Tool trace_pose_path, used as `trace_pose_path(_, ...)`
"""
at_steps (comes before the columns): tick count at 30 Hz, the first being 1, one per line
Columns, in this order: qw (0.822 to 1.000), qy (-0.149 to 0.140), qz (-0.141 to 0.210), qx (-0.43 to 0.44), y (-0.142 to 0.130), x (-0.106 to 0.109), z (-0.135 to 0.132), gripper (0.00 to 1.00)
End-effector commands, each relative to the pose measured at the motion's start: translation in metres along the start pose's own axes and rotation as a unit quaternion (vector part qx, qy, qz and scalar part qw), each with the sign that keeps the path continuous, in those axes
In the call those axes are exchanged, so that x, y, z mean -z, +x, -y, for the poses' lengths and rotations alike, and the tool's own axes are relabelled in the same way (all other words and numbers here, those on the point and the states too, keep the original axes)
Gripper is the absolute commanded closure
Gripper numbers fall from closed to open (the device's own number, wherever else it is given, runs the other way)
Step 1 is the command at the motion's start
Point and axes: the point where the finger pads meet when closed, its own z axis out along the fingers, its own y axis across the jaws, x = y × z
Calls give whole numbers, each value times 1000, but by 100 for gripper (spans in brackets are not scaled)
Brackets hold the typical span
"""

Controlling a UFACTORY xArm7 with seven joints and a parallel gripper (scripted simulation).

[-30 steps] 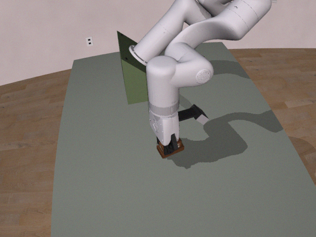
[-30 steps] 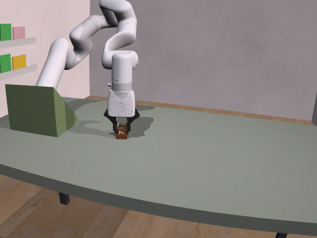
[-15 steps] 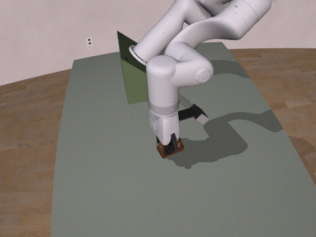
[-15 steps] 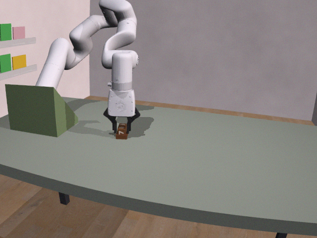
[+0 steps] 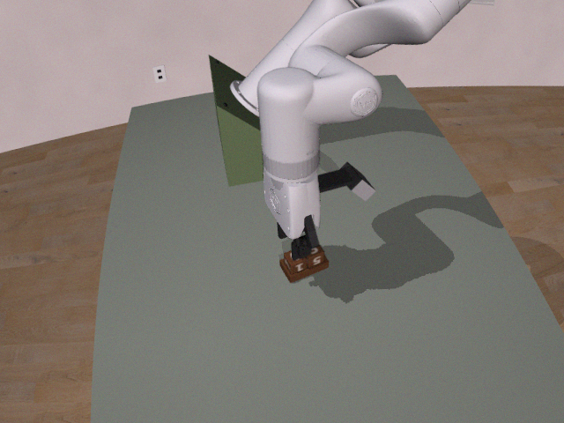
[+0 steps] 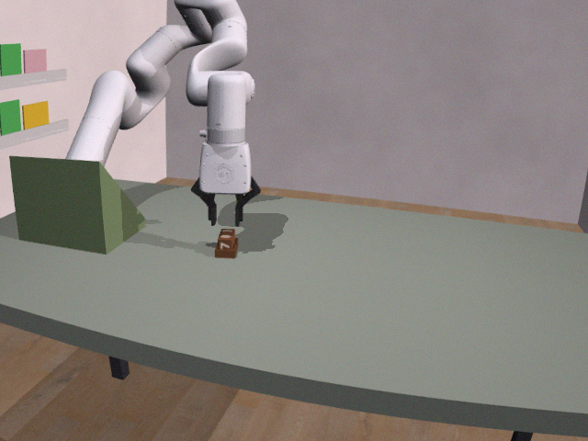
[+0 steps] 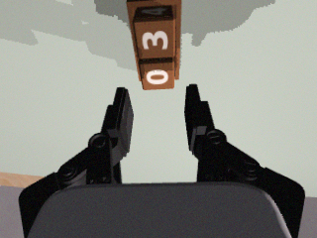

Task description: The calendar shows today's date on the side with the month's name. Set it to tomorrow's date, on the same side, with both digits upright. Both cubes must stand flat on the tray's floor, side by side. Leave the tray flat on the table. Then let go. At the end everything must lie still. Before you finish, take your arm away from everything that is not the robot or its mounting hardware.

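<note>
In the exterior view, the green wedge (image 6: 66,204) stands at the left; near it the gripper (image 6: 225,216) hangs half open, holding nothing — directly below sits the tray (image 6: 226,251) on the table (image 6: 379,285), both cubes (image 7: 155,47) in it, row running away from the fingers.

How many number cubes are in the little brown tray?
2. Both cubes sit side by side in the tray, below the open gripper: one nearer the fingers, the other beyond it.
</note>
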Motion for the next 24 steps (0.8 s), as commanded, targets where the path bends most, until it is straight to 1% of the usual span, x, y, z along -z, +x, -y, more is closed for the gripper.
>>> trace_pose_path(1, 1000, -1, 1, 0, 0, 24, -1, 53)
trace_pose_path(2, 1000, -1, 1, 0, 0, 24, -1, 53)
trace_pose_path(7, 1000, -1, 1, 0, 0, 40, -1, 53)
trace_pose_path(12, 1000, -1, 1, 0, 0, 43, -1, 53)
trace_pose_path(13, 1000, -1, 1, 0, 0, 43, -1, 0)
trace_pose_path(24, 1000, -1, 1, 0, 0, 43, -1, 0)
